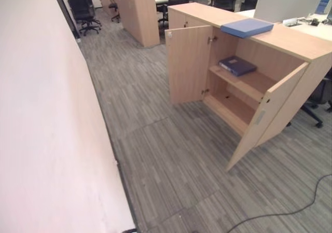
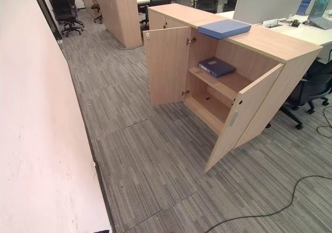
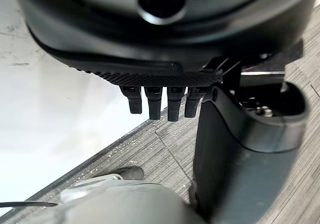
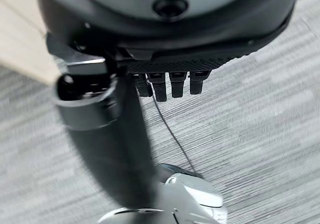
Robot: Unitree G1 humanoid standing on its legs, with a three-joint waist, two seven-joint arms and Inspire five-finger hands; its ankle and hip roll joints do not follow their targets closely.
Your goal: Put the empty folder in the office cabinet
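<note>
A light blue folder (image 1: 247, 27) lies flat on top of the wooden office cabinet (image 1: 290, 43). Both cabinet doors stand open, the left door (image 1: 188, 64) and the right door (image 1: 270, 116). On the upper shelf (image 1: 249, 82) inside rests a dark blue folder (image 1: 237, 65); the lower shelf (image 2: 210, 108) is bare. My left hand (image 3: 160, 79) hangs over the carpet by a white wall, fingers (image 3: 155, 104) straight, holding nothing. My right hand (image 4: 170, 67) hangs over the carpet too, its fingers (image 4: 172, 87) straight and its grasp bare. Both hands are well away from the cabinet.
A white wall (image 1: 46, 119) runs along the left. A second wooden cabinet (image 1: 137, 15) and black office chairs (image 1: 83, 7) stand further back. Desks with a grey screen (image 1: 288, 3) lie behind the cabinet. Open grey carpet (image 1: 171, 160) lies between me and the cabinet.
</note>
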